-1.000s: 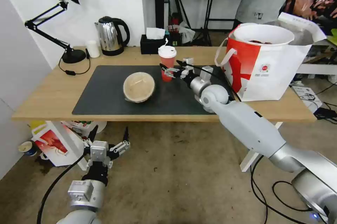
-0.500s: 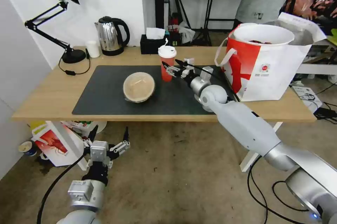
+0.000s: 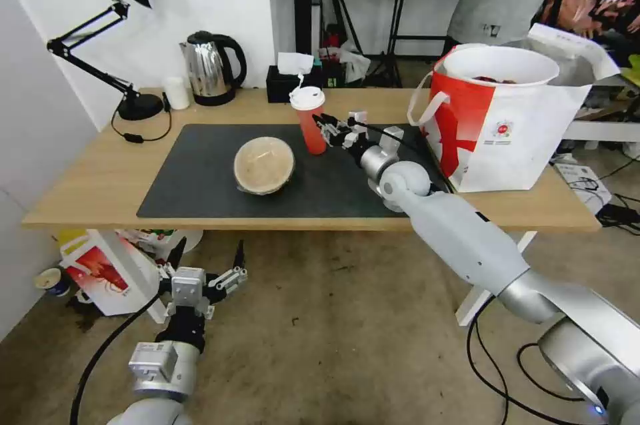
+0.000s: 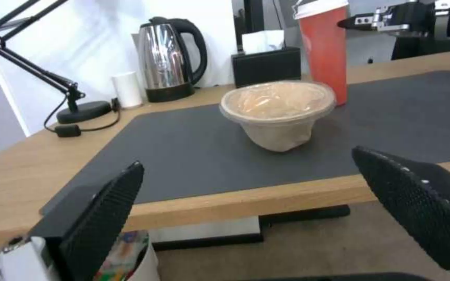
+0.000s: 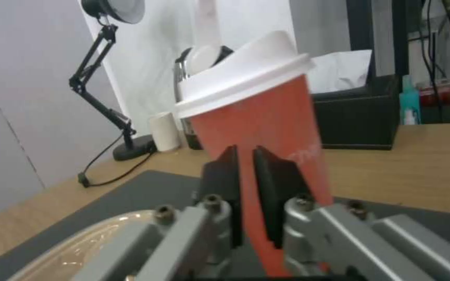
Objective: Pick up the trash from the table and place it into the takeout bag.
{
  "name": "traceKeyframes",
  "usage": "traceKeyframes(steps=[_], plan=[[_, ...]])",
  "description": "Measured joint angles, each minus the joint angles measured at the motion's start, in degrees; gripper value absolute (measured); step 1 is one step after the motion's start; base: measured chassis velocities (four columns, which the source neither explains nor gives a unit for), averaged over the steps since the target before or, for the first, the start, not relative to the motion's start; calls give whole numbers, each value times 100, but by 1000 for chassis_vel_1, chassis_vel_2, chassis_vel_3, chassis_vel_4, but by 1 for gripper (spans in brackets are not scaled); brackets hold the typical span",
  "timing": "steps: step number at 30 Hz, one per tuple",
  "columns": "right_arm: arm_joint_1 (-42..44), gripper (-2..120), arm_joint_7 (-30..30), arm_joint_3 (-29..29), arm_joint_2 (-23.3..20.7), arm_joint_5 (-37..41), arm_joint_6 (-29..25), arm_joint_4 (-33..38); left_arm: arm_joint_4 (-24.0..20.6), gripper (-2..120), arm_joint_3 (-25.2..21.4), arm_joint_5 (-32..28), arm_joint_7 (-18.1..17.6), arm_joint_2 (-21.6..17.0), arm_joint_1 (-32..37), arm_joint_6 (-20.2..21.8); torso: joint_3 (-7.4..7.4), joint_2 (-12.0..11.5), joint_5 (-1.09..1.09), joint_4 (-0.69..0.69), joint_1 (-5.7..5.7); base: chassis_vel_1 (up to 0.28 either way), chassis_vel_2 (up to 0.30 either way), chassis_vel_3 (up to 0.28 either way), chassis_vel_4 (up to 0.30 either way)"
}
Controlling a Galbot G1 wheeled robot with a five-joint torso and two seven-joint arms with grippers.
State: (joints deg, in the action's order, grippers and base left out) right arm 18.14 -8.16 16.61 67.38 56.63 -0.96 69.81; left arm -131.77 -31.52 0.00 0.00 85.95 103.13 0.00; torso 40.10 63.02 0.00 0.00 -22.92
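A light-wood desk (image 3: 100,178) stands against a white wall, with a large dark grey mat (image 3: 200,178) covering its middle. Along the back edge sit a black desk lamp (image 3: 127,38), a small plain white cup (image 3: 177,92), a steel kettle (image 3: 210,68) and a black tissue box (image 3: 288,83).

On the mat, the tall red drink cup (image 3: 309,120) with its white lid leans toward the robot's left, its top tipped away from the right gripper (image 3: 328,130). In the right wrist view the two black pads (image 5: 274,183) of that gripper are almost pressed together, with only a narrow slit between them, right in front of the cup's red wall (image 5: 266,128); they are not around the cup, and whether they touch it I cannot tell.

The tan lidded round bowl (image 3: 264,164) rests on the mat just to the left of the cup, apart from it. The red-and-white takeout bag (image 3: 507,125) stands open at the right end of the desk, and the white round bowl (image 3: 500,65) sits in its mouth.

The left gripper (image 3: 203,265) is held in front of the desk, a little higher than its top, fingers (image 4: 105,210) spread wide and holding nothing. A smaller red-and-white bag (image 3: 100,272) lies on the floor.
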Motion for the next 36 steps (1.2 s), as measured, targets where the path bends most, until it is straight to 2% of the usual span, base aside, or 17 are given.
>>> traceKeyframes(steps=[2,20,24,26,28,30,32,34,36], plan=[[6,0,-18,-12,1,5,3,0,0,100,0,0,0,0,0,0,0,0,0,0,0,0,0,0,0],[96,2,37,6,-158,7,31,137,0,100,0,0,0,0,0,0,0,0,0,0,0,0,0,0,0],[134,20,108,41,-292,41,68,328,0,100,0,0,0,0,0,0,1,0,0,0,0,0,0,0,0],[136,22,110,43,-300,52,73,344,0,100,0,0,0,0,0,0,1,0,0,0,0,0,0,0,0],[177,34,203,63,-424,217,180,612,0,100,0,0,0,0,0,0,1,0,0,1,0,0,0,0,0],[205,37,251,71,-481,254,219,741,0,100,0,0,0,0,0,0,1,0,1,1,0,0,0,0,0],[315,47,435,95,-686,321,323,1165,0,100,0,0,0,0,0,0,1,0,0,-1,0,0,0,0,0],[339,51,480,95,-722,334,342,1243,0,100,0,0,0,0,0,0,1,0,0,-1,0,0,0,0,0],[407,61,595,92,-815,368,402,1448,0,100,0,0,0,0,0,0,1,0,0,0,0,0,0,0,0]])
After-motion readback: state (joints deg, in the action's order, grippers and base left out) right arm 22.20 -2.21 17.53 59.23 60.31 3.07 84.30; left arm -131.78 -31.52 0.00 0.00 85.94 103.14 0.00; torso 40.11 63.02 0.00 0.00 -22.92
